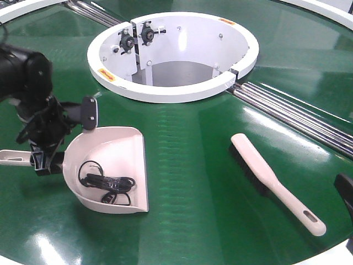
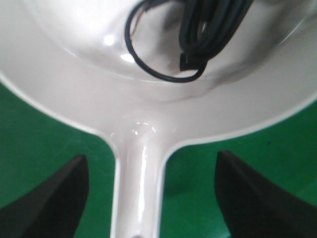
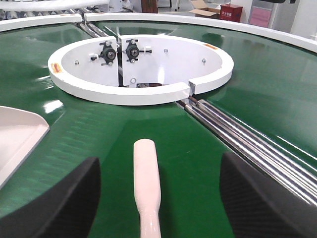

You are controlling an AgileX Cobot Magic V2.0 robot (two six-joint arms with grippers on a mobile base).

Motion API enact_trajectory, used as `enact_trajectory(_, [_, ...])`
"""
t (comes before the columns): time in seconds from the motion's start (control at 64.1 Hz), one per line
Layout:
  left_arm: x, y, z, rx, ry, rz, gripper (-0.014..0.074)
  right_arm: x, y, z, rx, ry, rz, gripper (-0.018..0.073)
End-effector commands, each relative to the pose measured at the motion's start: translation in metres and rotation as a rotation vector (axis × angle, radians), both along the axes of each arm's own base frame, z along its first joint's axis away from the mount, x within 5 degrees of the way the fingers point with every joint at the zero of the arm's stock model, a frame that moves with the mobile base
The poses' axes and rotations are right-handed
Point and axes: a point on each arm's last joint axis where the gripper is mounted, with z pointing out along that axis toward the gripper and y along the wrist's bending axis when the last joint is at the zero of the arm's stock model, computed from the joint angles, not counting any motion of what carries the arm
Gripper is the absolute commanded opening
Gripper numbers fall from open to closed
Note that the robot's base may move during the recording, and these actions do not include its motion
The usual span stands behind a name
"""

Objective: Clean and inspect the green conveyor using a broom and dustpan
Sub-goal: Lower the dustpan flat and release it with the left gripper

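The pale pink-beige dustpan [image 1: 118, 149] lies on the green conveyor [image 1: 193, 187] at the left, with a coiled black cable [image 1: 105, 182] inside it. My left gripper [image 1: 60, 144] is open, its jaws on either side of the dustpan's handle [image 2: 138, 193] without touching it. The broom [image 1: 276, 185] lies flat on the belt at the right, handle end toward the near edge. My right gripper [image 3: 159, 161] is open, with the broom [image 3: 147, 168] lying on the belt beyond and below its jaws and clear green on both sides. In the front view only a dark corner of the right gripper [image 1: 345, 190] shows.
The white ring [image 1: 165, 94] around the central opening stands behind both tools. Silver rails [image 1: 292, 113] run from the ring toward the right, just beyond the broom. The dustpan's edge [image 3: 17, 134] shows at the left of the right wrist view.
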Motion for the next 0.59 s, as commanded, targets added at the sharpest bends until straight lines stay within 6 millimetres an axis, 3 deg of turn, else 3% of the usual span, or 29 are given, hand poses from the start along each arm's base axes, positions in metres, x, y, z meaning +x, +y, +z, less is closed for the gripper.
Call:
enact_trajectory(0.0, [-0.024, -0.003, 0.055, -0.111, -0.108, 0.035, 0.0512, 0.001, -0.001, 0.016, 0.021, -0.104, -0.012, 0.0498])
enact_trajectory(0.14, [-0.059, -0.003, 0.107, -0.294, -0.228, 0.207, 0.0512, 0.001, -0.001, 0.016, 0.021, -0.104, -0.012, 0.0498])
enact_trajectory(0.296, [-0.103, 0.002, 0.16, -0.539, -0.364, 0.518, 0.0512, 0.001, -0.001, 0.016, 0.021, -0.095, -0.012, 0.0498])
enact_trajectory(0.437, [-0.129, 0.009, 0.185, -0.672, -0.438, 0.678, 0.0512, 0.001, -0.001, 0.016, 0.025, -0.093, -0.012, 0.0498])
enact_trajectory(0.577, [-0.156, 0.015, 0.193, -0.722, -0.479, 0.692, 0.0512, 0.001, -0.001, 0.016, 0.026, -0.096, -0.012, 0.0498])
